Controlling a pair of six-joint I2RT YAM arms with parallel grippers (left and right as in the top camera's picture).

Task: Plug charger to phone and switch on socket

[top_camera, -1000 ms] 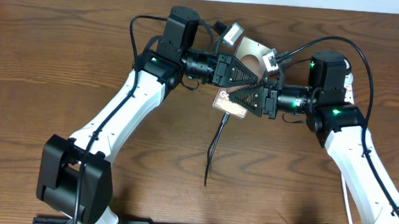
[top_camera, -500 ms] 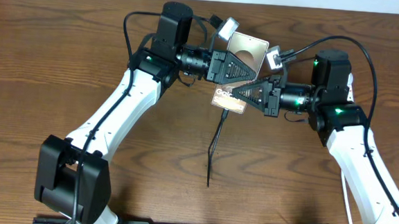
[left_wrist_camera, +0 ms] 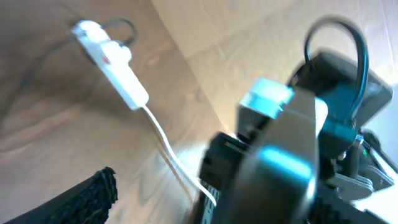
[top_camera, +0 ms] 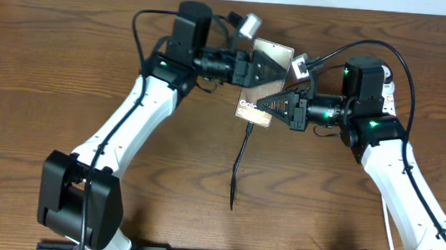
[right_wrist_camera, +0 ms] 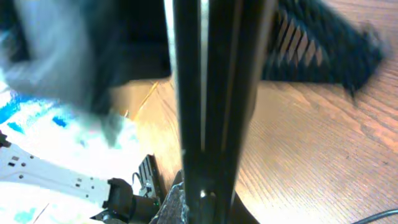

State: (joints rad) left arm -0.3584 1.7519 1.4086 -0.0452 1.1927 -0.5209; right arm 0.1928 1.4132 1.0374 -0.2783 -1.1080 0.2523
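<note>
Meeting over the far middle of the brown wood-grain surface [top_camera: 56, 68], both arms are at the small flat smartphone with silvery edge and brownish face [top_camera: 272, 52]. The left gripper [top_camera: 250, 68] reaches in from the left across its far, silvery half. The right gripper [top_camera: 267, 106] comes from the right and lies across the near half, just above the white "Galaxy" lettering. The overhead view shows both sets of fingers side-on. The left wrist view shows one ribbed black finger [left_wrist_camera: 93, 193], and the right wrist view is a blur around a dark upright bar [right_wrist_camera: 211, 93]. The right pair of jaws is pinching the phone, and the left is opening off it. Judgement: the right gripper's hold steadies the phone so its port end faces near. The long thin black charger cable [top_camera: 239, 165] runs from the phone's near edge toward the near side. Whether its tip is seated is too small to see. The narrow white power strip with red marking [left_wrist_camera: 118, 65] lies on the surface well apart from the phone, trailing its white cord [left_wrist_camera: 165, 140]. No gripper is near the strip, so switching it on is probably not yet done.
</note>
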